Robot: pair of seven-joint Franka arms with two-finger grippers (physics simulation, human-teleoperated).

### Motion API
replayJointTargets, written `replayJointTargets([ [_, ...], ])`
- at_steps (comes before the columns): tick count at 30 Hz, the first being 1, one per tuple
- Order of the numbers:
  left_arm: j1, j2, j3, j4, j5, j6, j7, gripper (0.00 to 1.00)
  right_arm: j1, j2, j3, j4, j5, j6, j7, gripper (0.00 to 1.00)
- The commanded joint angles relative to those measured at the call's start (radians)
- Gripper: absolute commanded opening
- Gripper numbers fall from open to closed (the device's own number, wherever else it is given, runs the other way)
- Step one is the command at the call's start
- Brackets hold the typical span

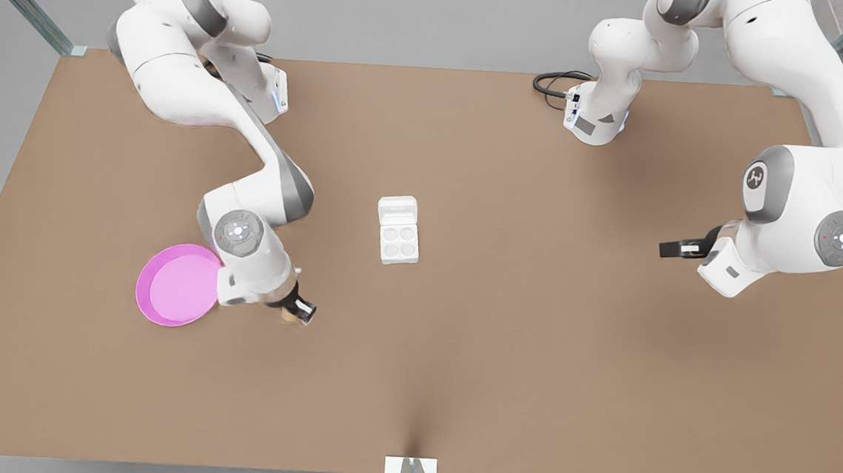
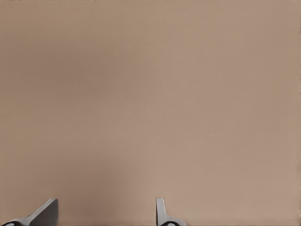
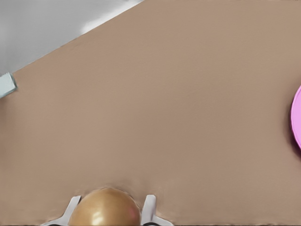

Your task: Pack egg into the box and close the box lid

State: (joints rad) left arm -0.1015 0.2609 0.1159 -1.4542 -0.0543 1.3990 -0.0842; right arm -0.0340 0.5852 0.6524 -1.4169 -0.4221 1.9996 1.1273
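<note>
Right gripper (image 3: 111, 214) pinches the egg (image 3: 106, 209) between its fingers, low over the table (image 1: 503, 346) just beside the pink plate (image 1: 177, 285); the front view barely shows that egg (image 1: 287, 315). Plate holds nothing. Mid-table sits the box (image 1: 399, 243), four cups bare, the box lid (image 1: 397, 210) laid open behind it. Farther off at the front view's right, the left gripper (image 2: 106, 212) waits, fingers spread over bare table.

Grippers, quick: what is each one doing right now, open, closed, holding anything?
Right gripper: fingers closed on the egg, beside the pink plate.
Left gripper: fingers open, empty, waiting.
</note>
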Motion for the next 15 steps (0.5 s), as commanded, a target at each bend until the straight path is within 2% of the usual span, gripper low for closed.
replayJointTargets([
  [1,0.000,0.000,0.001,0.000,0.002,0.000,0.000,1.00,-0.004,-0.019,0.052,-0.054,-0.023,0.048,0.009,0.21],
  [3,0.000,-0.002,-0.001,0.000,0.002,0.000,0.000,1.00,-0.017,-0.042,0.200,-0.226,-0.168,0.096,0.160,0.21],
  [4,0.000,-0.005,-0.001,0.000,0.002,0.000,0.000,1.00,-0.007,-0.041,0.220,-0.290,-0.237,0.154,0.216,0.21],
  [7,0.000,-0.006,-0.001,0.000,0.007,0.000,0.000,1.00,0.023,-0.004,0.219,-0.347,-0.334,0.266,0.224,0.21],
  [10,0.000,-0.006,-0.001,0.000,0.008,0.000,0.000,1.00,0.029,0.004,0.219,-0.404,-0.345,0.301,0.221,0.21],
  [11,0.000,-0.006,-0.001,0.000,0.011,0.000,0.000,1.00,0.029,0.004,0.216,-0.450,-0.345,0.378,0.220,0.21],
  [15,0.000,-0.006,-0.001,0.000,0.011,-0.002,0.000,1.00,0.042,0.045,0.187,-0.476,-0.395,0.418,0.210,0.21],
])
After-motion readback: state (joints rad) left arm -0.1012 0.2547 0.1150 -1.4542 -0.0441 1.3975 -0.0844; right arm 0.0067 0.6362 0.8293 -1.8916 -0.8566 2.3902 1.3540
